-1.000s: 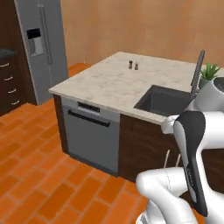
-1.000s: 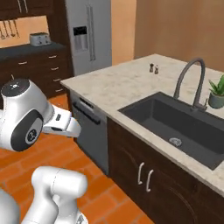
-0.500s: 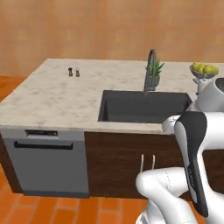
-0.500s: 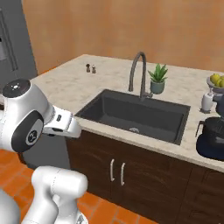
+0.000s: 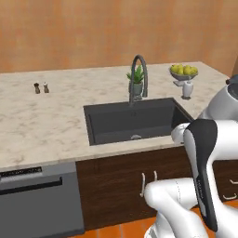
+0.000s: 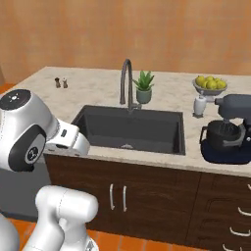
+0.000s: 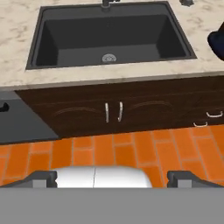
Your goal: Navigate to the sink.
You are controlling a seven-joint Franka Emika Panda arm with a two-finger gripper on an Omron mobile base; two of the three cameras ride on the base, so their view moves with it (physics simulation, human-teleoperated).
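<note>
The sink [image 5: 132,122] is a wide dark recessed basin set in the pale marble counter, straight ahead in the left base view. Its round drain [image 7: 108,57] shows near the basin's middle in the hand view. A tall arched dark faucet [image 5: 140,78] rises at its back edge. The right base view has the sink [image 6: 130,128] centred, with the faucet [image 6: 126,82] behind it. My gripper [image 7: 113,177] hangs low in front of the cabinet, open, its two dark tips wide apart with nothing between them. The sink [image 7: 109,37] lies beyond it, across the top of the hand view.
A grey dishwasher front [image 5: 37,200] stands left of the sink cabinet doors [image 7: 113,111]. On the counter are a small potted plant [image 6: 143,87], a fruit bowl [image 6: 210,84], a dark stand mixer [image 6: 226,130] and two small shakers [image 5: 41,87]. Orange tiles [image 7: 131,151] cover the floor.
The whole picture has shifted as the base drove round the counter. The sink, earlier off to the right beyond the dishwasher, now lies straight ahead and closer.
</note>
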